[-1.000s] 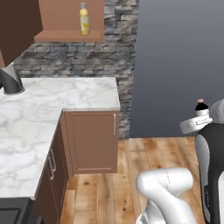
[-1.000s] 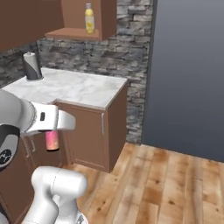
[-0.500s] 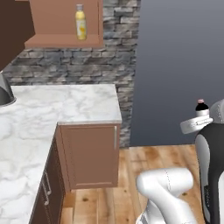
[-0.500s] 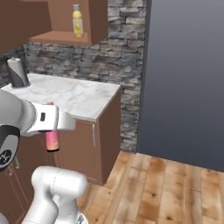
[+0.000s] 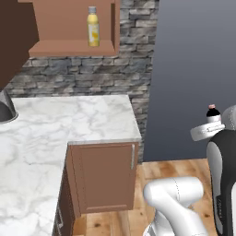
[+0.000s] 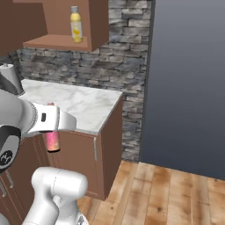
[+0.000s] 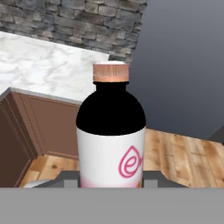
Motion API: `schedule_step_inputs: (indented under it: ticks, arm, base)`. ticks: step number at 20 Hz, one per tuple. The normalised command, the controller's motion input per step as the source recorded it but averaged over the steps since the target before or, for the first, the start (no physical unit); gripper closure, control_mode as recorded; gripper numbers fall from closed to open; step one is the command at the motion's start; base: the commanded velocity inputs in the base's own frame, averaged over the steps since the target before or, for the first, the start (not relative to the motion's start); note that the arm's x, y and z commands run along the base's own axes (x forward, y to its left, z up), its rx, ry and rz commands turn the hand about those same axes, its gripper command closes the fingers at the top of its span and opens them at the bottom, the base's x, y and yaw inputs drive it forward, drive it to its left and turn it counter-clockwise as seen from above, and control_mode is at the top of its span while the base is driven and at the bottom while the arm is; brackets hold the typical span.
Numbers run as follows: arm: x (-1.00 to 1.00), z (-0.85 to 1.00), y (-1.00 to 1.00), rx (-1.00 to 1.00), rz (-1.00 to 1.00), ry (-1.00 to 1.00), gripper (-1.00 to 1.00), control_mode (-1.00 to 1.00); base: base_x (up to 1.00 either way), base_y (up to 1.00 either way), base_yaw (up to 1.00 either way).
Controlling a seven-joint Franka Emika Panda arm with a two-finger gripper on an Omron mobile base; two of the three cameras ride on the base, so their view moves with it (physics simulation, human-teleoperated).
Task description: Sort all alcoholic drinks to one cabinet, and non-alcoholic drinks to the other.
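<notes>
Pink bottle (image 7: 111,140) with black shoulder, yellow bottle (image 5: 93,27), white-marbled counter (image 5: 69,124).

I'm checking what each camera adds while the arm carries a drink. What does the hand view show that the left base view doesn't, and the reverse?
Hand view alone: the pink bottle's white label with a pink drop logo, its black shoulder and its coppery-looking cap, close up, with the gripper shut on it.

Left base view alone: the yellow juice bottle standing upright in the open wall cabinet, and a dark object at the counter's left edge.

Both: the marble counter, the stone backsplash, the brown base cabinet, the wooden floor and the grey wall.
</notes>
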Motion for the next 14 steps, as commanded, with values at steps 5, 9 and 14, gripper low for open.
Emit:
schedule_step_inputs:
  ticks: [5,9,14]
  arm:
    - [0.0,0.0,0.0,0.0,0.0,0.0,1.0,1.0]
    - [0.0,0.0,0.0,0.0,0.0,0.0,1.0,1.0]
    - [0.0,0.0,0.0,0.0,0.0,0.0,1.0,1.0]
  base:
    - [0.63,0.4,-0.07]
    - [0.59,0.42,-0.06]
    - [0.43,0.59,-0.04]
